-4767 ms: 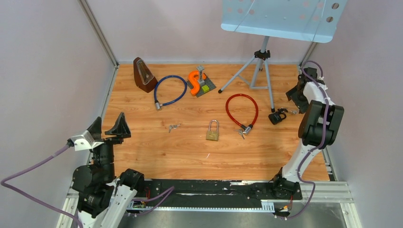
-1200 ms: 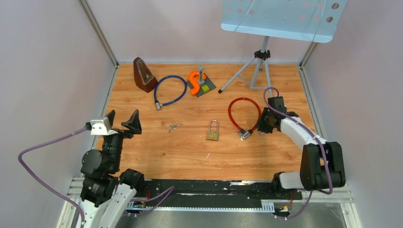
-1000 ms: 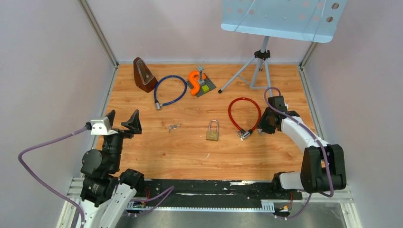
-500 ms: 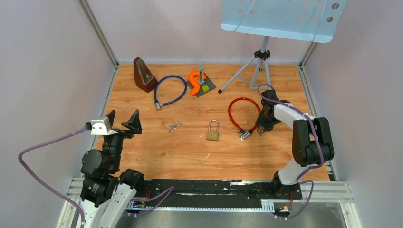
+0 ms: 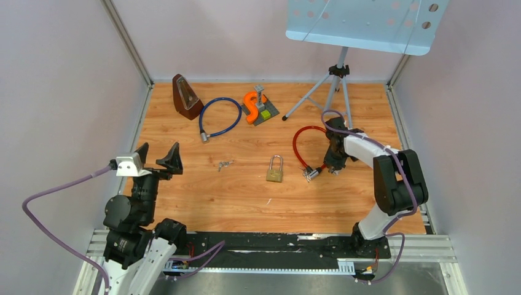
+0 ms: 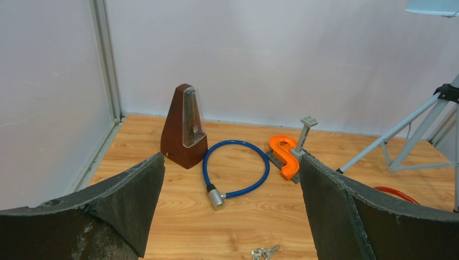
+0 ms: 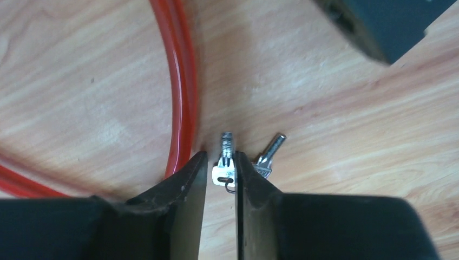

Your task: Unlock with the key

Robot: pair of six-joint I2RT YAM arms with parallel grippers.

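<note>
Two cable locks show: a blue cable lock (image 6: 216, 196) and a red cable lock (image 7: 181, 81). There is one brass padlock (image 5: 274, 174), one metronome (image 6: 185, 127), one music stand (image 5: 359, 21), one orange S-shaped piece (image 6: 286, 154) and three key bunches.

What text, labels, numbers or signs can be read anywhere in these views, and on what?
"S": the orange piece is itself shaped like this letter; nothing is printed on it.
On the brass padlock, any marking is too small to read.
The key in the right end effector shows no legible stamp.
</note>
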